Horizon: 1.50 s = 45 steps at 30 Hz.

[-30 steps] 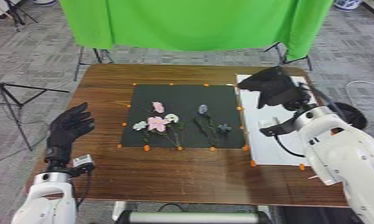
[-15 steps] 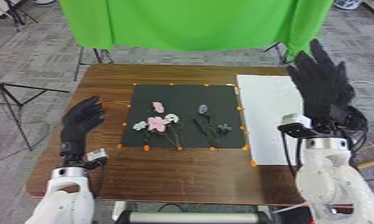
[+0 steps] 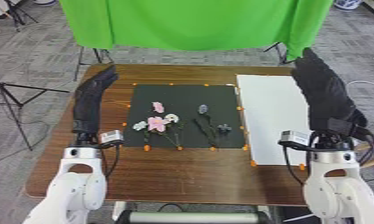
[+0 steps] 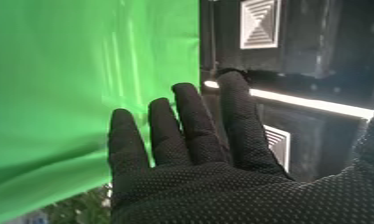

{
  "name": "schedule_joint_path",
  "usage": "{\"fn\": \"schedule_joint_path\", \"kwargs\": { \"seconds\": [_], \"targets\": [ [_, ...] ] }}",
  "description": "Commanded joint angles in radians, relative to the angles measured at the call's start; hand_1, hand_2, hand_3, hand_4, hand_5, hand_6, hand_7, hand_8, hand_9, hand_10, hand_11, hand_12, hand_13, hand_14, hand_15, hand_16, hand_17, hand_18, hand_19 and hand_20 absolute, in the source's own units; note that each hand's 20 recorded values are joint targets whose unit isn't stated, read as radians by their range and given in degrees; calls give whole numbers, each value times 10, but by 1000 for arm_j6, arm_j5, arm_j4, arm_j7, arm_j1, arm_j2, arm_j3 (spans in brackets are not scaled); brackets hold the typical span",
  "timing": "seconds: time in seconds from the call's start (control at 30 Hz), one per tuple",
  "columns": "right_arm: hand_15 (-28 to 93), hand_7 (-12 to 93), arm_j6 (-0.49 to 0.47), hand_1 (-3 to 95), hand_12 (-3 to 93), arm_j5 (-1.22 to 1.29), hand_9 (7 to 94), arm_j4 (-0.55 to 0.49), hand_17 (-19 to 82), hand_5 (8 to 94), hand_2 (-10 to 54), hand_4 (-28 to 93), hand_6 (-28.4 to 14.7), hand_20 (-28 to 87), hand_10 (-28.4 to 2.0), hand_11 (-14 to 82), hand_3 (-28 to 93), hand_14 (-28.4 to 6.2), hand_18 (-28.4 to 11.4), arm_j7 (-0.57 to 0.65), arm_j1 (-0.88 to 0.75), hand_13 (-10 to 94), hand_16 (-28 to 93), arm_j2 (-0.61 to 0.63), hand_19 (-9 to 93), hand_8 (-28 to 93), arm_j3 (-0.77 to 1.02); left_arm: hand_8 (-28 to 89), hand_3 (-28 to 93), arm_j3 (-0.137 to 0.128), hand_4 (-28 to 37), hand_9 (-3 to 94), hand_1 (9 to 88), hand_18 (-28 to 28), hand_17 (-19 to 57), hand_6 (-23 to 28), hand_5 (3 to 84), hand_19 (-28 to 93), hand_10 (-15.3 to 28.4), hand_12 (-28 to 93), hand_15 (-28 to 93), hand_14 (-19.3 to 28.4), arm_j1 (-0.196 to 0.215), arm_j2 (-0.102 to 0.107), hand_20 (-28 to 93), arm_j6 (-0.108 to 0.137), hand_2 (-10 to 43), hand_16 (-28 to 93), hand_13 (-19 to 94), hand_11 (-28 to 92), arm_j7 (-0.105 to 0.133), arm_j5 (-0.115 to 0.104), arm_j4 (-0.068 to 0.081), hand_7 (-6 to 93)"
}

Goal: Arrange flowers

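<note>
My left hand (image 3: 92, 100) is over the left edge of the table, fingers half bent. My right hand (image 3: 327, 95) stands beyond the right side of the white sheet, its fingers straight and holding nothing. In the right wrist view the right hand (image 4: 219, 192) has its fingers extended and spread a little. On the black mat lie a pink flower (image 3: 157, 123), a smaller pink one (image 3: 158, 107), white flowers (image 3: 171, 118), a purple-grey flower (image 3: 203, 109) and a bluish one (image 3: 224, 128), with green stems.
The black mat (image 3: 175, 95) lies mid-table with orange markers around its edge. A white sheet (image 3: 268, 110) is to its right on the wooden table (image 3: 192, 175). A green cloth (image 3: 197, 25) hangs behind the table.
The right hand has swung from over the white sheet to its right and straightened up. The left hand has risen farther forward, its fingers straighter. The flowers have stayed in place.
</note>
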Motion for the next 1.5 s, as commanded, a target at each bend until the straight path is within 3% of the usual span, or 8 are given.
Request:
{"fn": "schedule_joint_path", "kwargs": {
  "seconds": [0.03,0.33,0.47,0.53,0.6,0.83,1.13,1.5],
  "targets": [
    [32,75,-128,-5,73,-24,369,-8,121,381,-46,-206,7,223,-122,35,784,-101,-132,69,-22,221,105,-12,7,-84,42,-74,650,-39,-283,420,161,102,69,39,464,120,136,96,126,143,99,-53,142,-4,44,9,324,170,-7,11,-26,100],
    [50,70,-155,23,80,-30,382,-18,129,385,-48,-187,4,227,-126,38,773,-119,-138,110,-36,237,105,-13,16,-76,58,-74,683,-66,-283,425,187,111,72,33,473,141,135,103,151,150,135,-85,142,-6,22,1,335,182,-17,4,-44,121],
    [53,72,-147,30,81,-36,383,-22,130,387,-51,-184,5,227,-126,37,771,-122,-138,122,-39,237,105,-18,17,-76,54,-75,687,-75,-283,429,193,115,75,32,477,151,133,104,156,153,142,-109,146,-25,19,0,341,186,-33,29,-46,125],
    [54,72,-136,31,81,-31,382,-25,130,386,-52,-184,4,228,-127,37,770,-124,-139,124,-41,236,105,-21,18,-77,48,-75,686,-79,-283,436,197,117,75,31,479,156,134,105,159,154,147,-121,147,-21,18,0,345,189,-35,62,-44,128],
    [55,71,-146,33,82,-32,380,-26,130,385,-54,-184,4,229,-126,36,769,-126,-142,133,-43,236,106,-24,20,-77,50,-74,686,-80,-283,448,201,120,76,30,486,160,136,107,167,157,152,-130,149,-14,17,1,359,195,-36,70,-45,133],
    [57,65,-130,36,84,-15,386,-30,131,396,-56,-184,-13,230,-127,38,767,-132,-148,137,-45,240,109,-28,27,-76,45,-79,699,-67,-283,459,216,123,73,27,491,164,135,110,180,159,143,-161,148,7,6,-4,366,202,-18,55,-42,146],
    [69,64,-150,45,86,-16,394,-30,134,404,-58,-181,-17,230,-130,40,768,-139,-152,140,-40,260,118,-22,36,-72,42,-82,708,-50,-263,468,255,122,74,26,497,165,135,114,192,160,142,-207,147,6,-5,-9,376,213,-8,59,-34,156],
    [79,71,-161,52,93,-2,400,-23,137,407,-67,-180,-11,230,-132,42,769,-142,-154,134,-25,275,128,-14,38,-72,42,-84,710,-55,-244,473,263,121,77,25,502,169,135,115,200,161,139,-203,148,20,-11,-11,380,222,8,47,-36,162]
  ]
}}
